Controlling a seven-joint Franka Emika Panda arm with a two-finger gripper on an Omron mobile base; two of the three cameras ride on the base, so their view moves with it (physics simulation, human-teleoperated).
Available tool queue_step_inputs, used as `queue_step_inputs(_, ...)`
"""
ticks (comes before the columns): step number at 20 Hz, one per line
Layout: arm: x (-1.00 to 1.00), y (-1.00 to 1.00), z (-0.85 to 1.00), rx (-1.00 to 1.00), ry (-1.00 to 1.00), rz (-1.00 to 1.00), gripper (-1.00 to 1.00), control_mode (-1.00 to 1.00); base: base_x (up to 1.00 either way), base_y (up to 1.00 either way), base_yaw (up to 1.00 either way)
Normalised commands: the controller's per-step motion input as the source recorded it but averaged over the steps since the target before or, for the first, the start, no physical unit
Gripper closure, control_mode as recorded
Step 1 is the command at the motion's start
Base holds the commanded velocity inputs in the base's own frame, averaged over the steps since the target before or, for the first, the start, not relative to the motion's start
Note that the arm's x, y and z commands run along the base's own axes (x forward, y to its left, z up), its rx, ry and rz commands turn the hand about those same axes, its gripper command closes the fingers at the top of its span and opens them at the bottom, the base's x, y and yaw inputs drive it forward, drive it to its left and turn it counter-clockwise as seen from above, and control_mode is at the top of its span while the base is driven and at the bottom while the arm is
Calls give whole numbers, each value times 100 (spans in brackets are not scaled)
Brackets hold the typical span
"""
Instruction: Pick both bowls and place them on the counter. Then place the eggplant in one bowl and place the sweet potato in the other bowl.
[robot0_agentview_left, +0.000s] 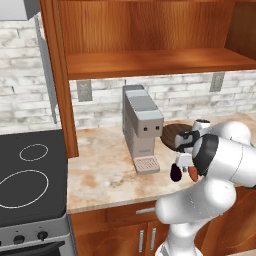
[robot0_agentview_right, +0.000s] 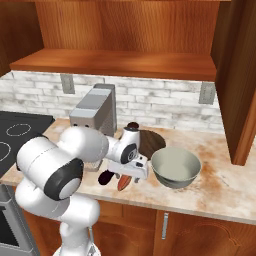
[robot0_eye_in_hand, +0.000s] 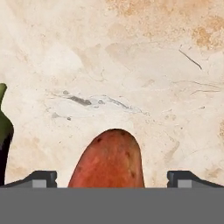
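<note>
Both bowls stand on the marbled counter (robot0_agentview_right: 220, 186). The deeper grey-green bowl (robot0_agentview_right: 176, 168) sits empty at the right, and the shallow dark brown bowl (robot0_agentview_right: 151, 142) is behind it near the wall, also seen as the brown bowl (robot0_agentview_left: 171, 135) partly behind my arm. The sweet potato (robot0_eye_in_hand: 109, 159) lies on the counter between my finger tips, and my gripper (robot0_eye_in_hand: 112, 178) is open, its jaws wide on either side of it without touching. The eggplant (robot0_eye_in_hand: 4, 135) lies just to its left. From the right base view, eggplant (robot0_agentview_right: 106, 177) and sweet potato (robot0_agentview_right: 124, 183) lie side by side under my hand.
A grey coffee machine (robot0_agentview_left: 142, 127) stands on the counter left of the bowls. The black stovetop (robot0_agentview_left: 30, 175) lies further left beyond a wooden cabinet side. A wooden shelf (robot0_agentview_left: 160, 62) hangs above the counter, with a brick wall behind it.
</note>
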Motion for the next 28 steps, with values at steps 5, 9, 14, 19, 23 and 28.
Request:
queue_step_inputs(5,-15,0,-16,0,2,0,-100,-100,0,0,0)
queue_step_inputs(9,-8,1,-14,0,0,0,100,-100,0,0,0)
queue_step_inputs(14,-7,0,-3,5,4,0,100,-100,0,0,0)
queue_step_inputs(19,-29,0,10,11,2,0,100,-100,0,0,0)
queue_step_inputs(23,-37,0,39,10,1,0,100,-100,0,0,0)
queue_step_inputs(28,-39,-5,52,5,0,0,100,-100,0,0,0)
